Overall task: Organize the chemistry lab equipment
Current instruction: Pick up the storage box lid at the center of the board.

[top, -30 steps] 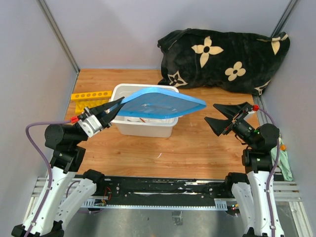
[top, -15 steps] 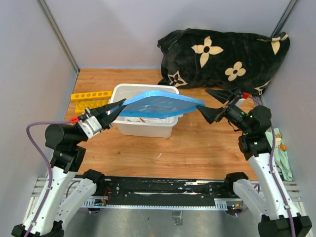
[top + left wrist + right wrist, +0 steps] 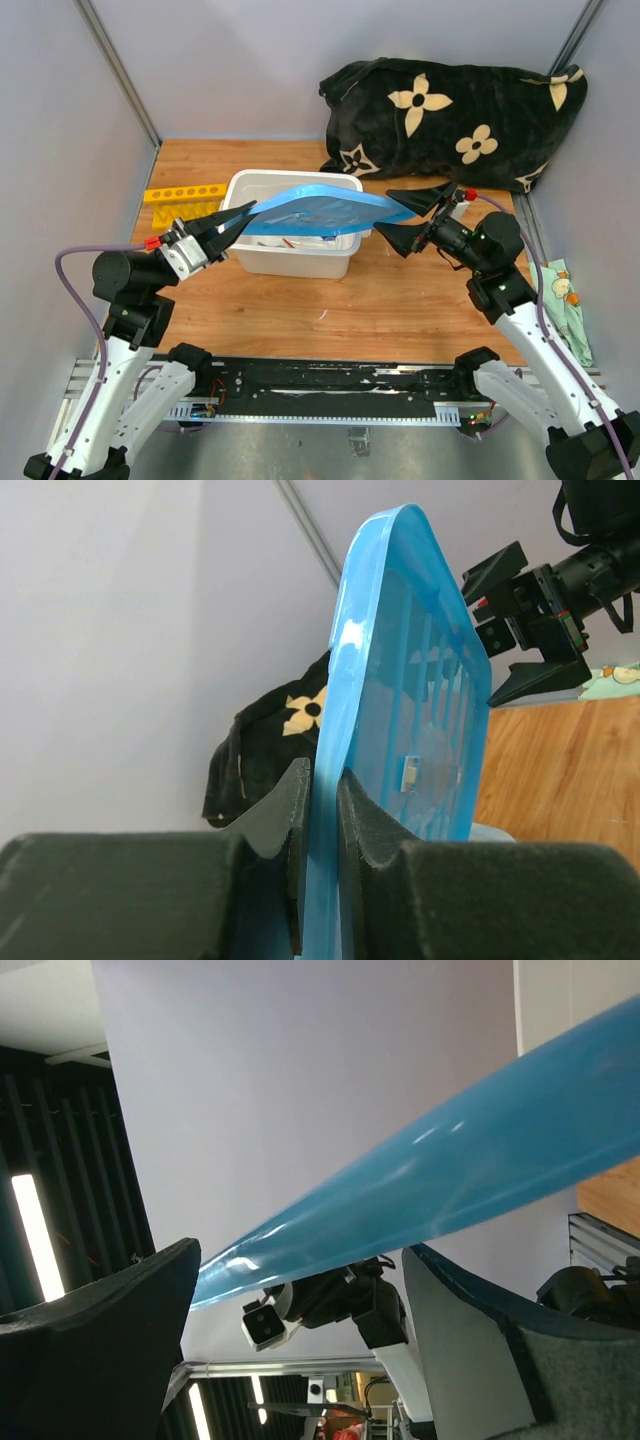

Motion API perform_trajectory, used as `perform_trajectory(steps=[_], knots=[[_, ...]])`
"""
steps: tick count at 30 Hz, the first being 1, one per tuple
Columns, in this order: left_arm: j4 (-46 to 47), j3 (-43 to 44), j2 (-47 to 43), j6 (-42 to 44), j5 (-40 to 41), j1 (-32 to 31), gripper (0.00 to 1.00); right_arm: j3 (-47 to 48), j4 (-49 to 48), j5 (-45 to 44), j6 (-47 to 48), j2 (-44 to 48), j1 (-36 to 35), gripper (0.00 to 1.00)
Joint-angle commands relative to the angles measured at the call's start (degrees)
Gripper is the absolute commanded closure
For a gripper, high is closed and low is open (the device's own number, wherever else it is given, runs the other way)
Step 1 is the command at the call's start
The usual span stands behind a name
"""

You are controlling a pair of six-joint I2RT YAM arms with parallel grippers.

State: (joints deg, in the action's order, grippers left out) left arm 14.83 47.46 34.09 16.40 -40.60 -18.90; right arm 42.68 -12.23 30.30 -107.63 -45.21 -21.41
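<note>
The left arm's jaws are pinched narrow on the left rim of a translucent blue plastic lid [image 3: 320, 210], their dark fingers [image 3: 280, 820] pressed to either face of it in the left wrist view; the lid [image 3: 400, 680] hangs tilted above a rectangular white plastic tub [image 3: 300, 262], clear of the tub's rim; the right arm's jaws stand wide at the lid's far right edge, one finger above it and one below, and in the right wrist view the lid [image 3: 450, 1180] runs across the gap between them, contact not certain; a yellow holed tube rack [image 3: 185, 192] lies flat on the wooden tabletop [image 3: 400, 300] just left of the tub, at the back; a black cloth with cream flowers [image 3: 460, 120] is heaped at the back right corner; the tub's contents are mostly hidden under the lid
</note>
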Motion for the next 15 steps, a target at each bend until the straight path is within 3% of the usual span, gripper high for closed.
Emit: perform_trajectory(steps=[1, 9, 12, 15], knots=[[0.43, -0.7, 0.11, -1.59, -1.3, -0.46, 1.0, 2.16, -2.4, -0.58, 2.25, -3.94, -0.68, 0.17], [0.32, -0.66, -0.11, -1.59, -1.15, -0.48, 1.0, 7.52, -2.91, 0.7, 3.71, -8.98, 0.33, 0.18], [0.3, -0.78, 0.01, -1.69, -1.09, -0.39, 1.0, 9.38, -1.36, 0.99, 4.81, -8.79, 1.25, 0.31], [0.4, -0.9, 0.19, -1.83, -0.2, -0.49, 1.0, 9.99, 0.43, 0.77, 5.82, -7.84, 1.62, 0.54]])
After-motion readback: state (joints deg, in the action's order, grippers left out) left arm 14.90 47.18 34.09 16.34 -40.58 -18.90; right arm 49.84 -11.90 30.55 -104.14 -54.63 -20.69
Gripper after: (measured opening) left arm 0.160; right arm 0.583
